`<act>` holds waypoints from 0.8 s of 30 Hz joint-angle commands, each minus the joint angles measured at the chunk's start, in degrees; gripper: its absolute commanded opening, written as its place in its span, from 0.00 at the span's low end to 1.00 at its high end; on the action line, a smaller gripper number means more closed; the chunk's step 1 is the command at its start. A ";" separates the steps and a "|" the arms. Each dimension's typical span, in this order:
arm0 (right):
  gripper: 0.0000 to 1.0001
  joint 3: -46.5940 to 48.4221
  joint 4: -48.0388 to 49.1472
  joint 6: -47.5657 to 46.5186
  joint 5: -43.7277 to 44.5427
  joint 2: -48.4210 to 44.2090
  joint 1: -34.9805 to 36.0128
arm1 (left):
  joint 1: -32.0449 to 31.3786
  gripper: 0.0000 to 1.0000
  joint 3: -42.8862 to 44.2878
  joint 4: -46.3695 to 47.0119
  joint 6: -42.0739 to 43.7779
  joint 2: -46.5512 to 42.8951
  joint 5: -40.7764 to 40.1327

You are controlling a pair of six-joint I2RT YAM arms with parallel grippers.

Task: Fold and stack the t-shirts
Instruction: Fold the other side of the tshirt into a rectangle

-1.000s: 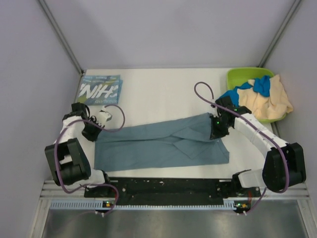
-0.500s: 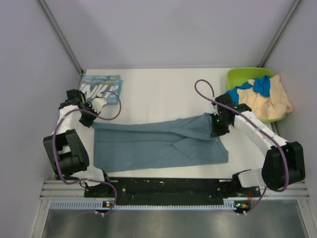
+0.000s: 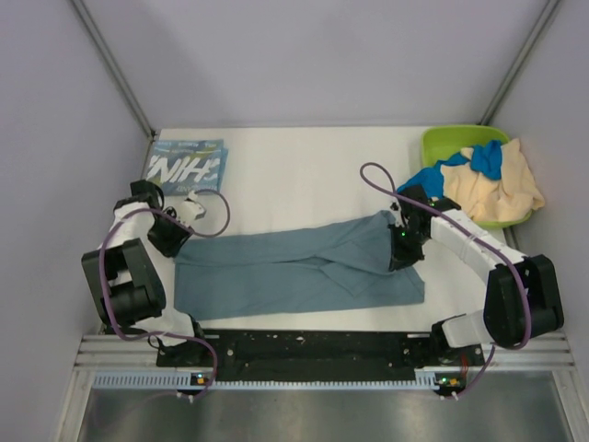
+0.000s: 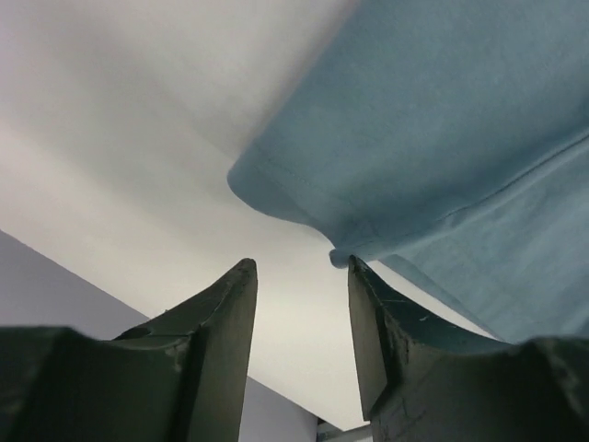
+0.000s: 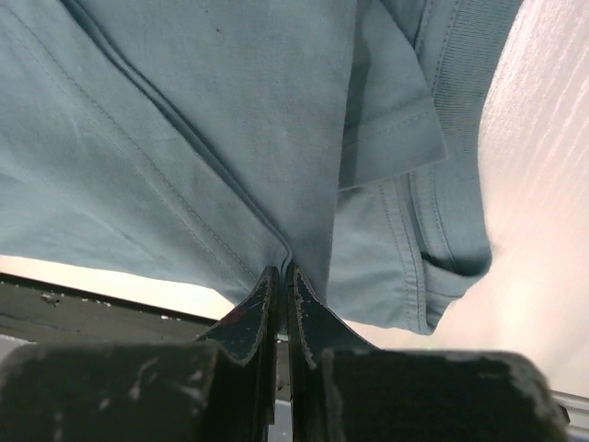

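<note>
A slate-blue t-shirt point(image 3: 294, 269) lies folded lengthwise across the middle of the white table. My left gripper point(image 3: 175, 241) is at its left end, open, with the shirt's corner point(image 4: 304, 207) lying loose just beyond the fingertips point(image 4: 241, 276). My right gripper point(image 3: 402, 250) is at the shirt's right end, shut on a fold of the blue cloth point(image 5: 230, 138). A folded teal t-shirt with white letters point(image 3: 187, 167) lies at the back left. A bright blue t-shirt point(image 3: 479, 160) and a cream-beige t-shirt point(image 3: 502, 189) are heaped in the tub at the back right.
The lime-green tub point(image 3: 451, 140) stands at the back right corner. Grey walls close in the table on the left, back and right. A black rail point(image 3: 313, 345) runs along the near edge between the arm bases.
The left gripper has let go of the shirt's left corner and opened. It swung back toward the teal shirt and returned forward. The right gripper stayed shut on the cloth.
</note>
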 commanded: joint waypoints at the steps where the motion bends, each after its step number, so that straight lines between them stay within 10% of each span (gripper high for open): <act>1: 0.00 0.59 0.90 0.85 -2.43 0.21 0.81 | 0.90 0.52 2.77 -5.93 5.12 -2.35 1.72; 5: 0.00 1.38 0.81 0.33 -1.11 -0.14 0.81 | 0.81 0.56 8.12 -10.33 5.92 -4.20 4.70; 10: 0.00 1.91 0.90 0.15 -0.76 0.21 0.81 | -12.76 0.33 17.98 -14.83 -9.43 -4.11 15.24; 17: 0.00 -3.52 7.92 3.21 -3.40 0.74 0.63 | -40.03 0.36 22.72 5.28 -39.75 5.10 28.95; 24: 0.00 -10.82 16.71 10.51 -5.15 -1.18 -2.79 | -56.30 0.35 24.84 25.40 -51.20 14.68 29.86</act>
